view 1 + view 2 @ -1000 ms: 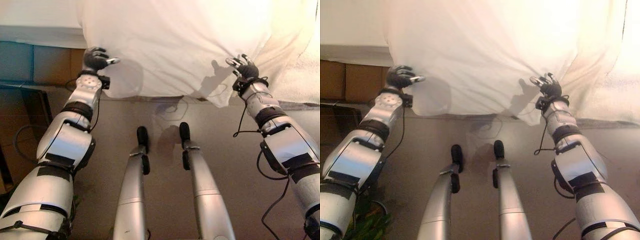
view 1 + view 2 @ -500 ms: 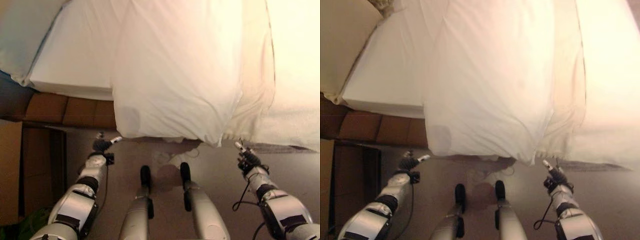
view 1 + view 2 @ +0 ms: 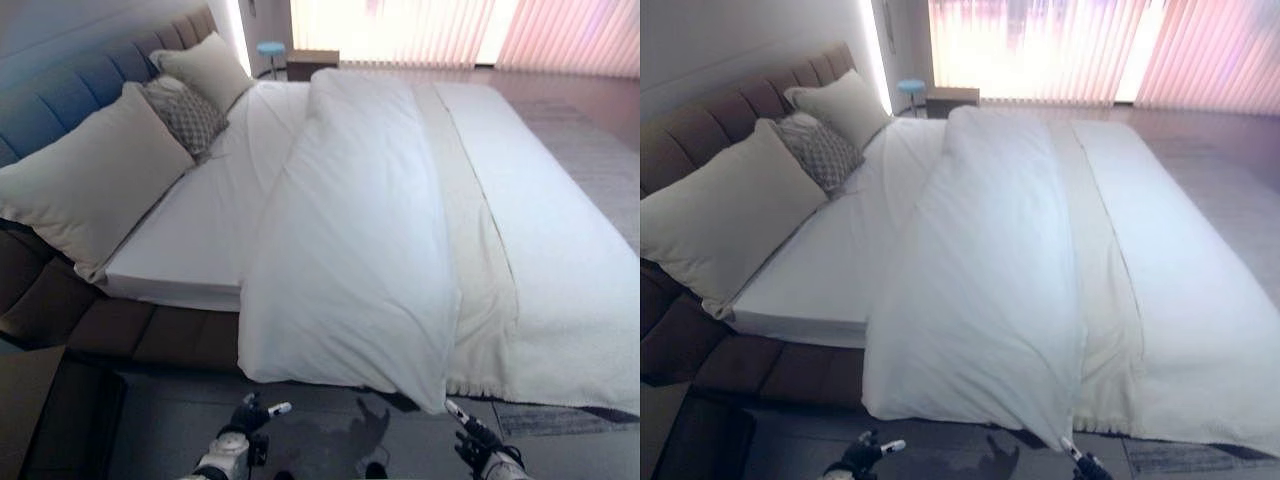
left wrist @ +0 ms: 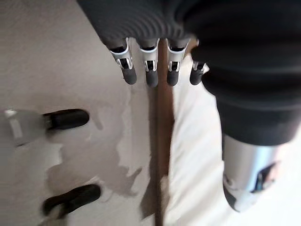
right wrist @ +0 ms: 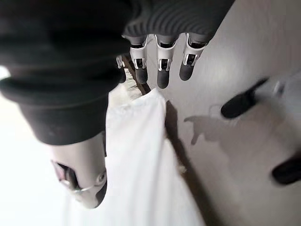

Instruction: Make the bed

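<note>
A white duvet [image 3: 370,250] lies folded in a long heap across the bed, and its near end hangs over the mattress side. To its left the bare white sheet [image 3: 200,230] shows. To its right lies a cream blanket [image 3: 560,270]. My left hand [image 3: 245,418] is high over the floor, near the duvet's hanging edge and apart from it, with its fingers [image 4: 150,70] relaxed and holding nothing. My right hand [image 3: 475,438] is by the duvet's right corner, also open, its fingers [image 5: 160,66] beside the hanging cloth [image 5: 141,165].
Three pillows rest against the padded headboard [image 3: 60,95]: a large cream one [image 3: 85,185], a patterned grey one [image 3: 185,112] and a small one [image 3: 210,65]. The brown bed base [image 3: 120,335] is at the left. A small blue stool [image 3: 270,48] and vertical blinds [image 3: 420,30] lie beyond the bed.
The camera has swung up from the bed's edge to take in the whole bed. Both hands, earlier at the duvet's hanging edge, now sit higher, off the cloth.
</note>
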Available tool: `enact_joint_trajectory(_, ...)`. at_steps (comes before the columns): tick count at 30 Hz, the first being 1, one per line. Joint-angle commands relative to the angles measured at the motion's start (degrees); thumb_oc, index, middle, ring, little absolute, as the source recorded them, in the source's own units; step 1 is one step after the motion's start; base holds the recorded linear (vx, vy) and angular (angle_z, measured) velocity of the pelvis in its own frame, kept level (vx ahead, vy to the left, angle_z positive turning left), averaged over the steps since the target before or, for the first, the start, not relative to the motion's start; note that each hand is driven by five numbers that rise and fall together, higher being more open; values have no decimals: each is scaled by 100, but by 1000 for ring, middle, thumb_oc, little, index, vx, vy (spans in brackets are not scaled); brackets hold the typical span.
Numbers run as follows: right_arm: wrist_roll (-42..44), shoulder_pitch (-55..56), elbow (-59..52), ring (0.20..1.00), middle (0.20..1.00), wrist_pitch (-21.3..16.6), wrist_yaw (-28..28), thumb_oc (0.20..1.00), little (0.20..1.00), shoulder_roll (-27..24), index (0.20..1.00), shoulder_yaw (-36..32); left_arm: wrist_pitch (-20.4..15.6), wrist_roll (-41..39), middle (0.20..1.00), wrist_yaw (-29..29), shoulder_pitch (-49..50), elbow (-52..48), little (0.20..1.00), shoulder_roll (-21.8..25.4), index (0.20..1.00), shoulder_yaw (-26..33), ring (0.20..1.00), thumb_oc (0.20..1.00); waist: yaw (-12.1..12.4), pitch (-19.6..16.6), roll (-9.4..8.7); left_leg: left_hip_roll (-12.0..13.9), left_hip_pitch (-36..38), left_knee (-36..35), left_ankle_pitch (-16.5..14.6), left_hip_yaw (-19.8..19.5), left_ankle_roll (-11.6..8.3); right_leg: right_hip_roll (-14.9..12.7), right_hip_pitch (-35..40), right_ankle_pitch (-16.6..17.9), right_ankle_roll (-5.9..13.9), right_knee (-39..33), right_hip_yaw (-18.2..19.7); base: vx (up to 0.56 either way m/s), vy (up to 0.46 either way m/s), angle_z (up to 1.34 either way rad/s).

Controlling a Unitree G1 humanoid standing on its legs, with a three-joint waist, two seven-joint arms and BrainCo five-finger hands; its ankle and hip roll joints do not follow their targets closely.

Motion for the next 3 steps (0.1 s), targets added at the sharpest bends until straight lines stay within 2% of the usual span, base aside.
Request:
enact_joint_trajectory(1,-818,-216,185,1000,1000,43,156,1000,1000,-17,1000,254,9,461,1000,-285,-405,413,1000,-146,1000,-145,1000,1000,14,-88,-7,43,115,42,-185,37,-42,-291,-87,18,585,174,287,11,14,-6)
enact_joint_trajectory(3,-1104,-142,176,1000,1000,57,162,1000,1000,89,1000,409,78,673,1000,-404,-316,502,1000,-174,1000,-212,1000,1000,17,-160,-18,48,223,42,-246,20,-19,-287,24,-38,572,162,282,28,22,-4)
